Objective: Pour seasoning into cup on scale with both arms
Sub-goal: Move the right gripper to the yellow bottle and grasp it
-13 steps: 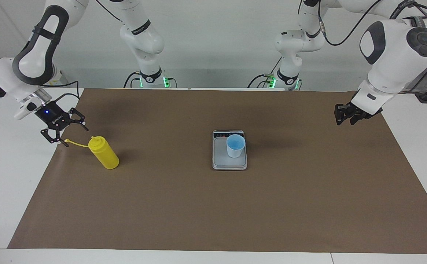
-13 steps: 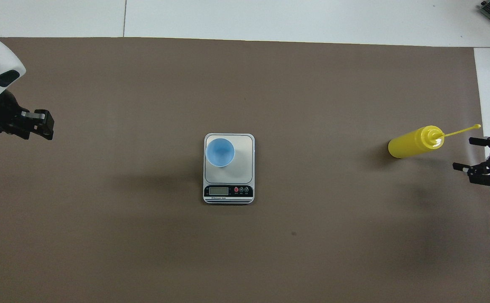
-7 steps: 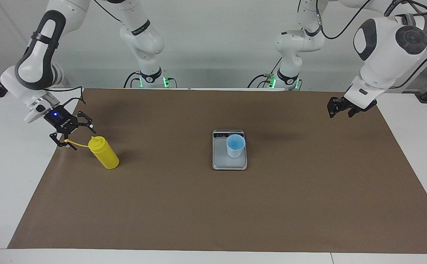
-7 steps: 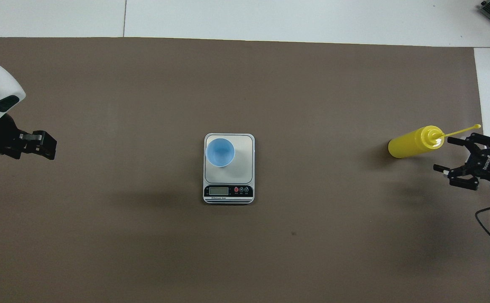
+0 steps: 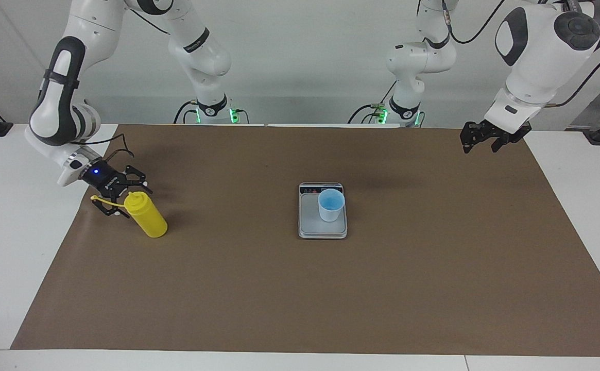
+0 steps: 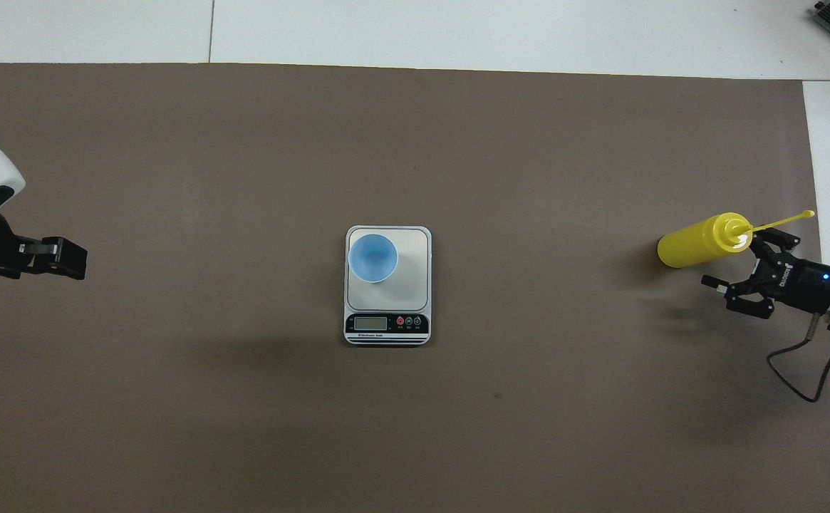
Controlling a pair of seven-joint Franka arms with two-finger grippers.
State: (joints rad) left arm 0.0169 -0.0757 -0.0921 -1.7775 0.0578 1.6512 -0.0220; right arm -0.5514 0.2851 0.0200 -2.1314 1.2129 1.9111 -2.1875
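Right claw (image 5: 126, 200) first: it is down low at the top of the seasoning (image 5: 146, 219), wide open, one finger on each side of the bottle's nozzle end. Whether either finger actually touches the plastic is hard to say from here. The thin yellow cap strap (image 5: 101, 199) runs out from the nozzle, past the claw, toward the edge of the brown mat (image 5: 330, 299).

The seasoning stands upright on the mat, well toward the right arm's end of the surface (image 5: 11, 247), with nothing gripping it.

Out from there, at the middle of the mat, sits the scale (image 5: 310, 226), its dark display strip at the end nearer the robots. The cup (image 5: 330, 205) stands upright on the grey weighing plate (light blue, mouth up), in the corner of the plate that is farther from the robots and toward the left arm's end. Scale and bottle are well apart.

Over at the left arm's end, the left claw (image 5: 477, 141) hangs in the air above the edge of the brown mat, holding nothing, well clear of the scale. This one is open. That arm is moving.
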